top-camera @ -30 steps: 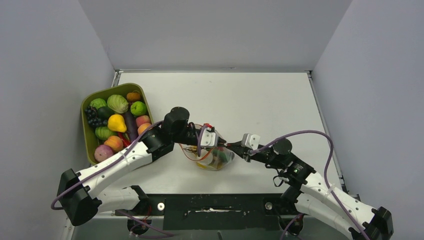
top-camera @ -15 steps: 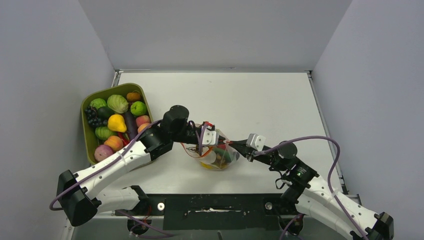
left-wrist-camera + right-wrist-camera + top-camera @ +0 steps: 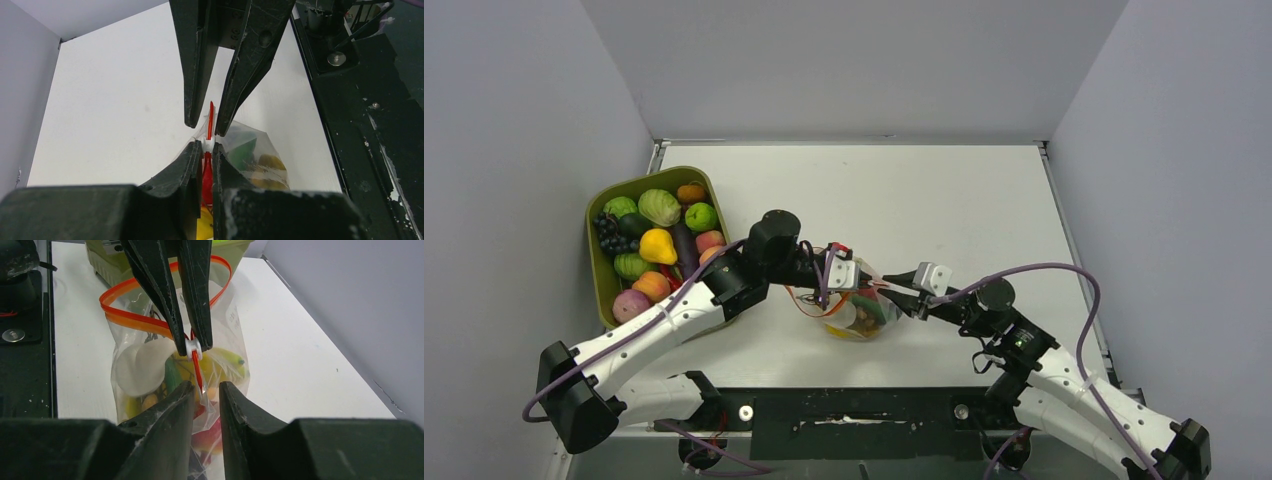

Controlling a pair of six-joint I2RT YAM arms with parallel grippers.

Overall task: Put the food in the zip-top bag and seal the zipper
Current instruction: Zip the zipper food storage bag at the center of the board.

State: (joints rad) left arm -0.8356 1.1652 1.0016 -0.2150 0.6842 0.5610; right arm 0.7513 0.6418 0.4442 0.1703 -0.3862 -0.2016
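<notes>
Table (image 3: pixel 944 200): white. Olive tray (image 3: pixel 600 262) w/ toy produce at left edge. Zip-top bag (image 3: pixel 861 317) near the front edge, approx. centre, upright btwn both arms; food (image 3: pixel 227 360) inside, incl. yellow, green, red pcs. Zipper (image 3: pixel 135 317): orange-red, looped open on the tray side. Left gripper (image 3: pixel 204 150): narrow, pinched on zipper strip. Right gripper (image 3: pixel 204 390): narrow, fingers astride zipper end; contact can't tell. White slider (image 3: pixel 192 346) sits btwn left gripper's tips.

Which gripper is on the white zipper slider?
The left gripper: its fingertips pinch the white slider. The right gripper is open around the red zipper strip just beside it.
</notes>
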